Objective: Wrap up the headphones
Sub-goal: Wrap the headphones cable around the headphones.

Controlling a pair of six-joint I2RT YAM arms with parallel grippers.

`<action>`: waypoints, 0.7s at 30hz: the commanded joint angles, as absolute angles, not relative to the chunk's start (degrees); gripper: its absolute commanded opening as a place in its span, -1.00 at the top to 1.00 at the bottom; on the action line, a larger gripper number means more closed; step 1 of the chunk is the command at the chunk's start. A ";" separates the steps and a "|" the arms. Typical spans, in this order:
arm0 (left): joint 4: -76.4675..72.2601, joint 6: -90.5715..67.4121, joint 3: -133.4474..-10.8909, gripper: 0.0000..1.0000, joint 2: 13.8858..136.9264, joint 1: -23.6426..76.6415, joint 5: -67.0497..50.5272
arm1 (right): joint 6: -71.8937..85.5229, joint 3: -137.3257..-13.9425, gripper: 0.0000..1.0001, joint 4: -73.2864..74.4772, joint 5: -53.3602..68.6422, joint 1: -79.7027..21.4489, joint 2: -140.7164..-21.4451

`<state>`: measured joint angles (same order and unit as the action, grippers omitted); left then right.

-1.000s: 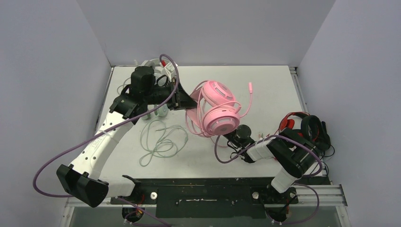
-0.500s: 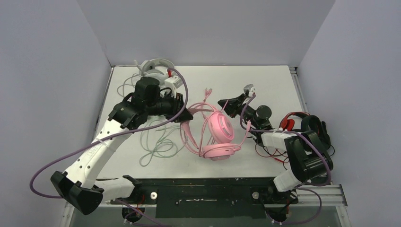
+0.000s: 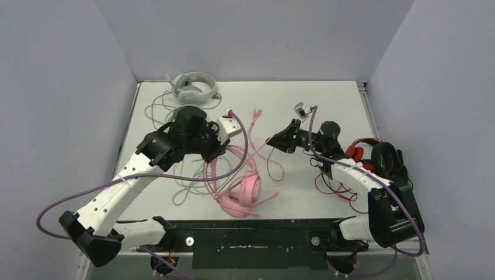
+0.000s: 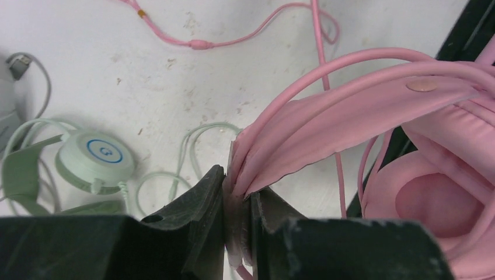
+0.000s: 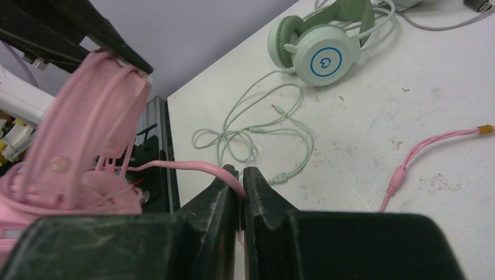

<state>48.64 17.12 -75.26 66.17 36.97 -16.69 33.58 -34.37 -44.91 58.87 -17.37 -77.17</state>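
Note:
My left gripper is shut on the headband of the pink headphones. They hang tilted, cups low near the table's front edge, below the left gripper. My right gripper is shut on the thin pink cable and sits mid-table, with cable looping from it to the headset. The cable's free end lies further back. The mint green headphones lie flat left of centre, cable loose, mostly hidden under my left arm from above. The white headphones rest at the back left.
A red and black headset with red wires lies at the right edge beside my right arm. The grey cable of the white headset trails along the left side. A black rail runs along the front.
The pink headphones have swung from mid-table down toward the front edge, carried by my left gripper. My right gripper rose a little and stayed closed on the pink cable.

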 commanded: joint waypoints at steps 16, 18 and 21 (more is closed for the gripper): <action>34.72 28.16 -79.08 1.00 72.64 45.26 25.59 | 35.67 -45.23 0.89 -17.75 73.48 -28.40 -72.95; 33.06 28.85 -78.37 1.00 73.25 45.91 28.45 | 43.36 -43.80 0.87 -26.53 74.17 -28.62 -72.84; 28.35 29.02 -76.67 1.00 73.39 46.94 33.87 | 54.77 -41.53 0.86 -38.51 72.86 -28.91 -72.62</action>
